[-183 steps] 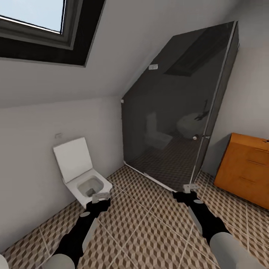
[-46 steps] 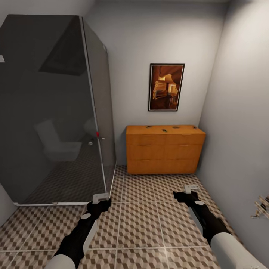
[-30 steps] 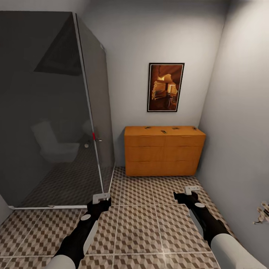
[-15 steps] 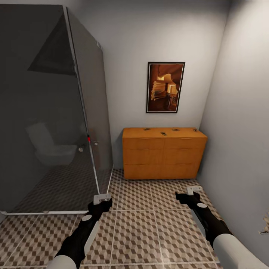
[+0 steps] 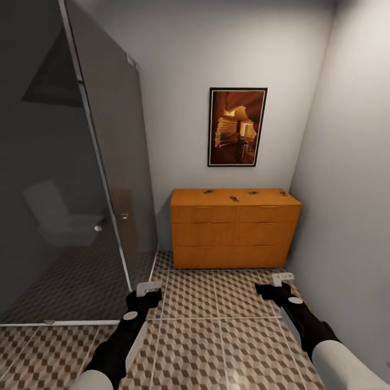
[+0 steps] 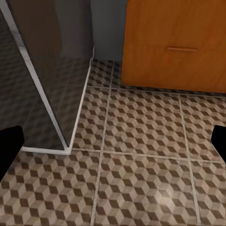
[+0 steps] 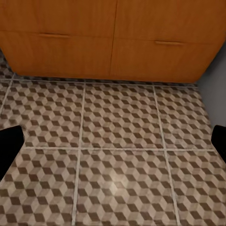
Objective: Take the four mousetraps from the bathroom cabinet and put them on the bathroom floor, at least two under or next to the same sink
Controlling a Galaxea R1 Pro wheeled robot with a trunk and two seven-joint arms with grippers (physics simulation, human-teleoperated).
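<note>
The orange-brown cabinet [image 5: 234,234] stands against the far wall, straight ahead of me. Several small mousetraps lie on its flat top, among them one at the left [image 5: 208,191], one nearer the front [image 5: 234,198] and one at the right end [image 5: 282,192]. My left gripper [image 5: 147,290] and right gripper [image 5: 281,281] hang low over the cube-patterned bathroom floor [image 5: 216,330], both well short of the cabinet. Both are open and empty. In the wrist views the left gripper [image 6: 113,141] and right gripper [image 7: 113,141] show spread black fingertips over the tiles, with the cabinet front [image 7: 113,42] beyond.
A dark glass shower enclosure [image 5: 70,206] takes up the left side, its metal base rail [image 6: 77,117] running along the floor close to my left arm. A grey wall [image 5: 352,206] closes the right side. A framed picture [image 5: 237,127] hangs above the cabinet.
The camera has moved toward the cabinet, which now looks larger and lower in view, while the shower glass has slid left. Both arms keep the same open pose.
</note>
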